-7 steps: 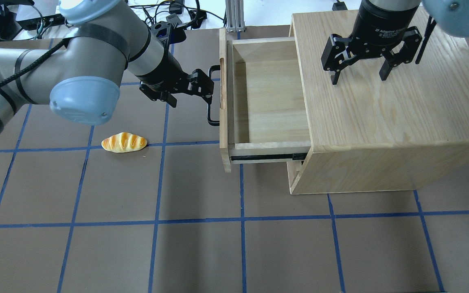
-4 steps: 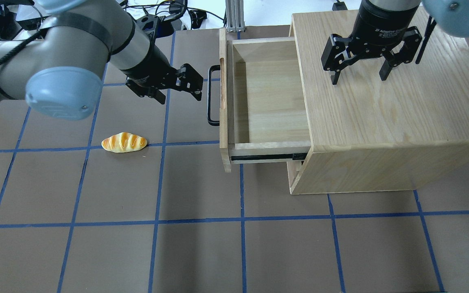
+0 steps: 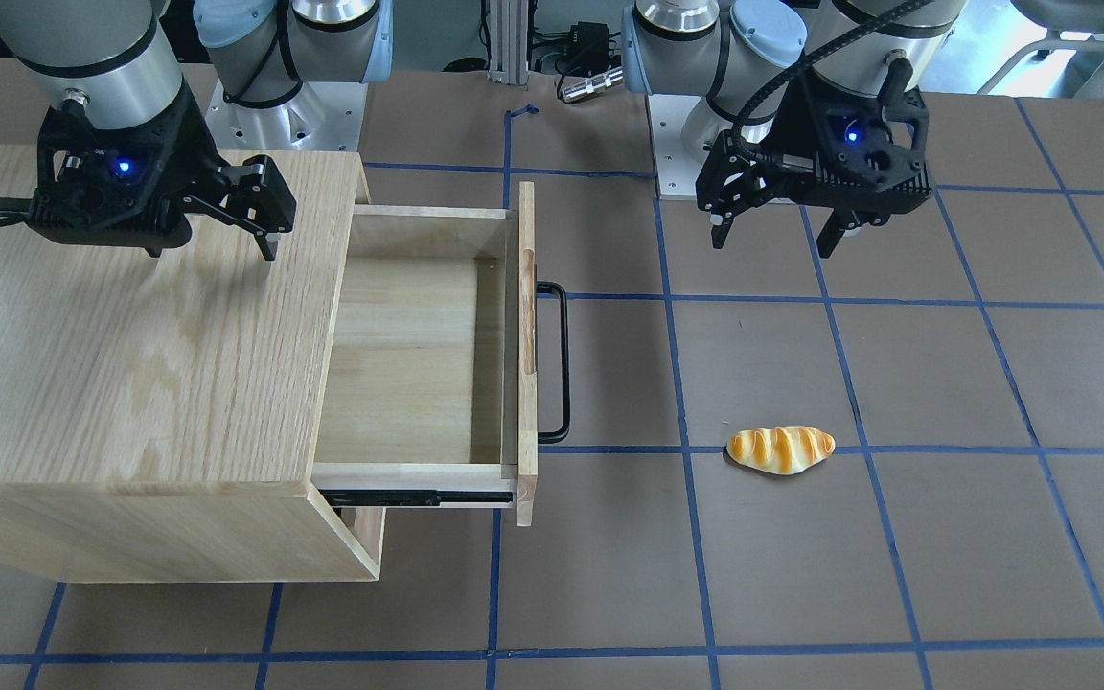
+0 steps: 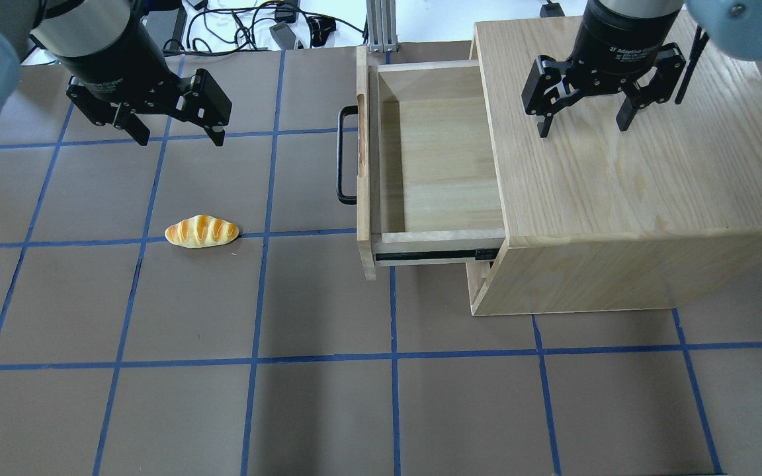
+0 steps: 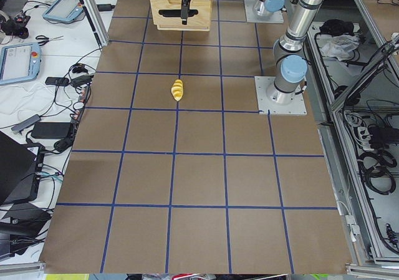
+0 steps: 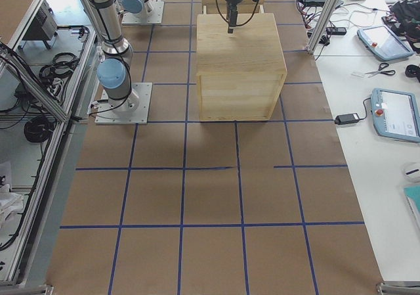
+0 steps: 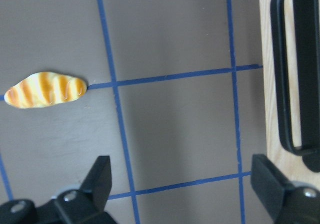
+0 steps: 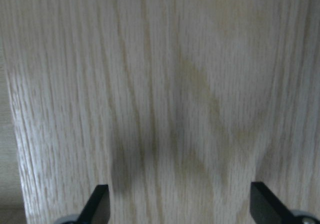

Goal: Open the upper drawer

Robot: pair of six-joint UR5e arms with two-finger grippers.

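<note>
The upper drawer (image 4: pixel 440 165) stands pulled far out of the pale-wood cabinet (image 4: pixel 619 192), and its inside is bare. Its front panel carries a long black bar handle (image 4: pixel 341 155), which also shows in the front view (image 3: pixel 563 364) and the left wrist view (image 7: pixel 300 74). My left gripper (image 4: pixel 180 135) is open and empty above the mat, well to the left of the handle and apart from it. My right gripper (image 4: pixel 583 127) is open and empty just above the cabinet top (image 8: pixel 175 109).
A toy bread roll (image 4: pixel 202 231) lies on the brown mat left of the drawer; it also shows in the left wrist view (image 7: pixel 45 89). Blue tape lines grid the mat. The open drawer and its slide rail (image 4: pixel 434 253) jut out to the cabinet's left.
My left gripper has drawn back from the drawer handle and moved left and toward the back of the table, turning to point down. The drawer and the right gripper have not moved.
</note>
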